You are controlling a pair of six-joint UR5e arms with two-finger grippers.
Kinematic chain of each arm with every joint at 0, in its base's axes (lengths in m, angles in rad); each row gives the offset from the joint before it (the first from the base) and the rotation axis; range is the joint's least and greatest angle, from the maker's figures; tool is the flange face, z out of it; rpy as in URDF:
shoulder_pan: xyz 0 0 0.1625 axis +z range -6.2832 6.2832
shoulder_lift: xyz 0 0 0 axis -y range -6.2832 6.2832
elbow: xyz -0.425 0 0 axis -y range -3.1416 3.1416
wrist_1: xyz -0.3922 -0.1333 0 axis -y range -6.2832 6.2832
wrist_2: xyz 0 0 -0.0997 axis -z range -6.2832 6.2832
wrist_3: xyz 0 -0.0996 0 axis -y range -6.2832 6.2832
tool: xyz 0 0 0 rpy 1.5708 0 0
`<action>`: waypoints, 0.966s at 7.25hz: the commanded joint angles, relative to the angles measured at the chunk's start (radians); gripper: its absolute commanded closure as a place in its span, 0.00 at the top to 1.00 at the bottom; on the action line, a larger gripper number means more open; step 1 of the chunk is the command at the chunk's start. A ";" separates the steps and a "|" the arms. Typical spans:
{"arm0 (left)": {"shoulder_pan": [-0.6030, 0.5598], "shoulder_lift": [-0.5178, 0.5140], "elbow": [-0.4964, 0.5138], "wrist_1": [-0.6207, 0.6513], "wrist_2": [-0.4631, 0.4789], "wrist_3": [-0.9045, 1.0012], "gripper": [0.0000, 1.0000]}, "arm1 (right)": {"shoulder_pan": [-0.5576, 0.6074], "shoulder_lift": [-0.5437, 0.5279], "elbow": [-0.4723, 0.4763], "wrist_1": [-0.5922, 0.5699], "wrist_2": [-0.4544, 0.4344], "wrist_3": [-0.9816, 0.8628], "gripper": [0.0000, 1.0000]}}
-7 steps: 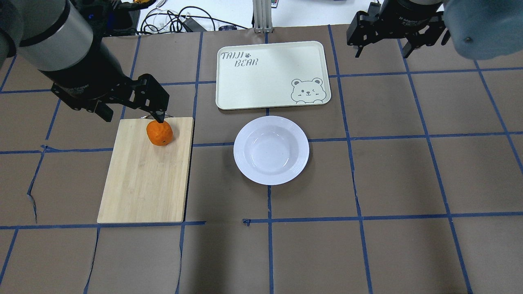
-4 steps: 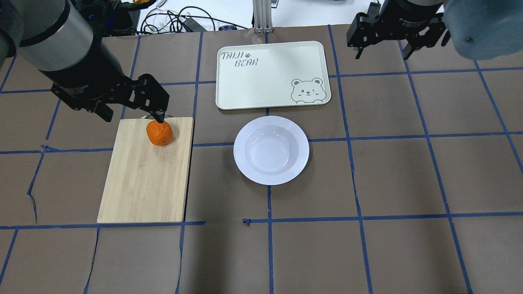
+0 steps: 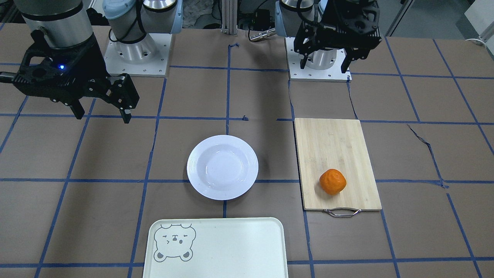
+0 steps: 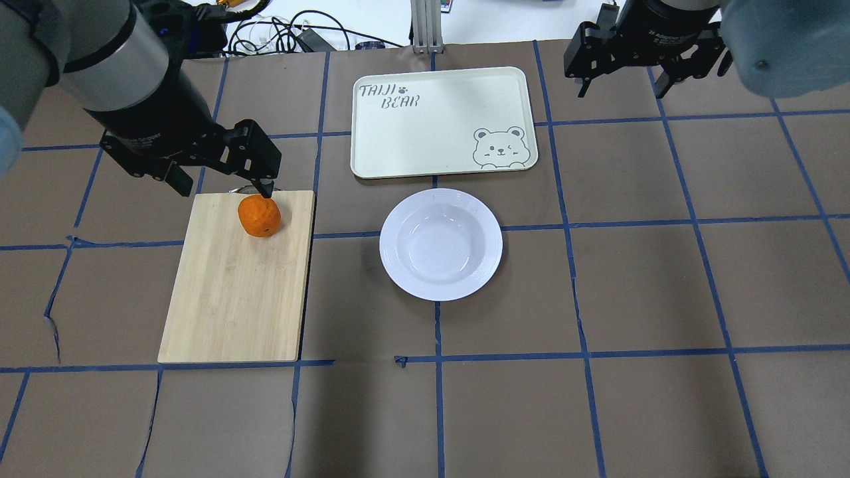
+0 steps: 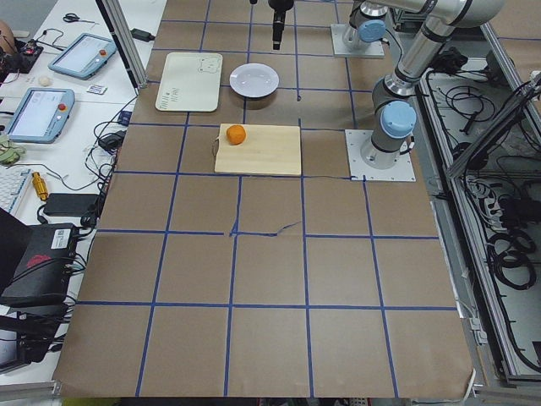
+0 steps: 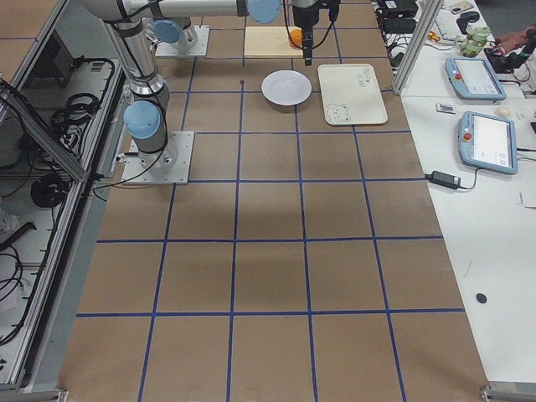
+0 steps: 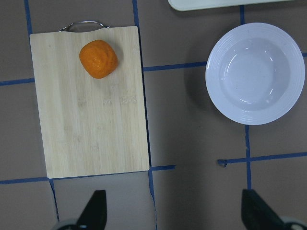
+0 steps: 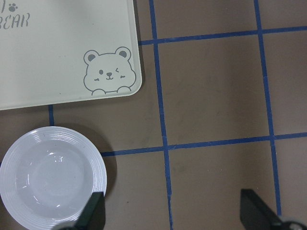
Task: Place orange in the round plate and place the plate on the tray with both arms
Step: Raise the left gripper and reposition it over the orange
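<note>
Cutting board [image 4: 232, 299]: lies left of the plate, handle at far end.
Tray [image 4: 438, 133]: sits just beyond the plate.
Plate [image 4: 493, 244]: rests mid-table.
Left gripper [image 4: 222, 188]: raised, jaws spread, grasping nothing.
Right gripper [image 4: 622, 86]: raised far right, jaws spread, grasping nothing.
Orange [image 4: 259, 216]: sits on the board's far end.

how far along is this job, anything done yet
Nothing done yet: the orange lies on the cutting board, the plate sits empty beside the tray. In hand: nothing, left gripper and right gripper both open, raised. To do: orange into plate, plate onto tray.
</note>
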 commanded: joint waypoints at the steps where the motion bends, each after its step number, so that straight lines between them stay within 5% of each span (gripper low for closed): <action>1: 0.003 -0.150 0.013 0.115 0.086 0.013 1.00 | 0.000 0.000 0.000 -0.001 -0.001 0.000 1.00; 3: 0.043 -0.310 0.004 0.303 0.083 0.071 1.00 | 0.000 0.000 0.000 -0.005 -0.007 -0.006 1.00; 7: 0.096 -0.485 -0.008 0.407 0.103 0.192 1.00 | 0.000 0.000 0.000 -0.005 -0.004 -0.006 1.00</action>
